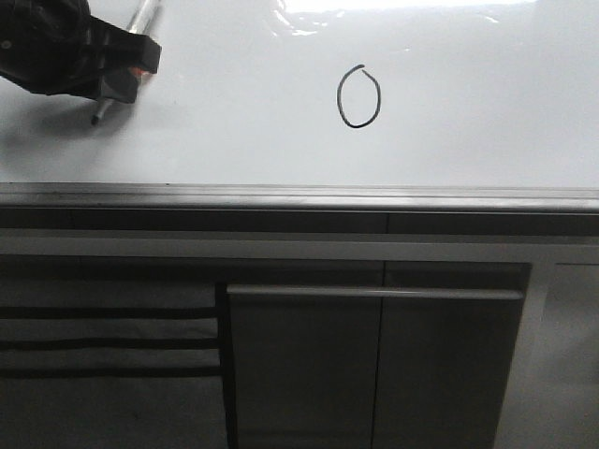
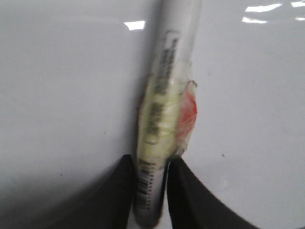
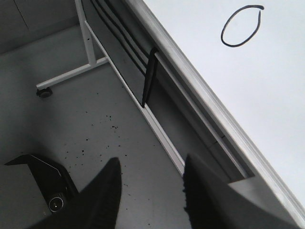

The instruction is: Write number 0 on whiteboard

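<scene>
The number 0 (image 1: 358, 96) is a thin black oval with a small tail at its top, drawn right of centre on the glossy whiteboard (image 1: 234, 131). It also shows in the right wrist view (image 3: 241, 27). My left gripper (image 1: 122, 75) is at the board's far left, well away from the oval. It is shut on the marker pen (image 1: 142, 21), whose tip points down at the board. In the left wrist view the black fingers (image 2: 150, 164) flank the taped pen barrel (image 2: 164, 105). My right gripper (image 3: 150, 167) is open and empty, off the board's edge above the floor.
A grey metal edge strip (image 1: 299, 195) runs along the board's near side. Dark grey cabinet panels (image 1: 374, 374) with a handle bar (image 1: 374, 293) stand below it. A white wheeled frame (image 3: 62, 78) and a black base (image 3: 45, 179) stand on the speckled floor.
</scene>
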Tool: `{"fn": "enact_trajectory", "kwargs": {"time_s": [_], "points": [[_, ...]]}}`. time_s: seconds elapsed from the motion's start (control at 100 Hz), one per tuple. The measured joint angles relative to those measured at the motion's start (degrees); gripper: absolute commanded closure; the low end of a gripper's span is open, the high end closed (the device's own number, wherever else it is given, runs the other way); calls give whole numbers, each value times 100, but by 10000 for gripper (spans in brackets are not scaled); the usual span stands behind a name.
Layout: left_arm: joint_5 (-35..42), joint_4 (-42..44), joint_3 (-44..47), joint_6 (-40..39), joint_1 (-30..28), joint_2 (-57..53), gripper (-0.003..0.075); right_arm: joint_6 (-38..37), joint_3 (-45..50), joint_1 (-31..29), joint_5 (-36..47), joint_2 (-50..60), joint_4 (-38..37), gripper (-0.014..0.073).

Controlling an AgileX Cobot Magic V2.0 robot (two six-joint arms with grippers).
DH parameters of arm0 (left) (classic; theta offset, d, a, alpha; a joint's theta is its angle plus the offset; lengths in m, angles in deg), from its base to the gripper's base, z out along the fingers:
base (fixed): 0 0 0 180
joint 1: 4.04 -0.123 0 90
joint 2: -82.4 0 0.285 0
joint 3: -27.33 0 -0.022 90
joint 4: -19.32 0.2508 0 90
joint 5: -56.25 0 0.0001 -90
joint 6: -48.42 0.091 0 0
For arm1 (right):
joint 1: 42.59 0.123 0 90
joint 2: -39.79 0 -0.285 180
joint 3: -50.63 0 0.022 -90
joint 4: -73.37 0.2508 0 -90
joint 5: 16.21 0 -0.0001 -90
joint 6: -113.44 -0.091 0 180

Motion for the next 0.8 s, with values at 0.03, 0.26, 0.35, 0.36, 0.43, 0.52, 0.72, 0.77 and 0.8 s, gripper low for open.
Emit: {"fn": "enact_trajectory", "kwargs": {"time_s": [0.03,0.26,0.35,0.36,0.43,0.52,0.72,0.77,0.8], "points": [[-12,0,-10,0,0,13,478,0,0,0,0,0,0,319],[-170,0,-10,0,-21,28,446,0,0,0,0,0,0,319],[-329,0,-22,0,-30,5,446,0,0,0,0,0,0,319],[-349,0,-22,0,-30,7,446,0,0,0,0,0,0,319],[-586,40,-45,0,-33,-101,446,0,0,0,0,0,0,319],[-966,315,-55,0,-33,-387,447,-14,0,0,-3,107,0,326],[-2538,1157,-66,0,-33,-1533,447,-1175,0,0,-91,671,-714,326],[-3080,1345,-66,0,-33,-1875,447,-1923,0,0,-128,778,-1232,326],[-3395,1452,-66,0,-33,-2072,447,-2548,0,0,-139,815,-1571,327]]}}
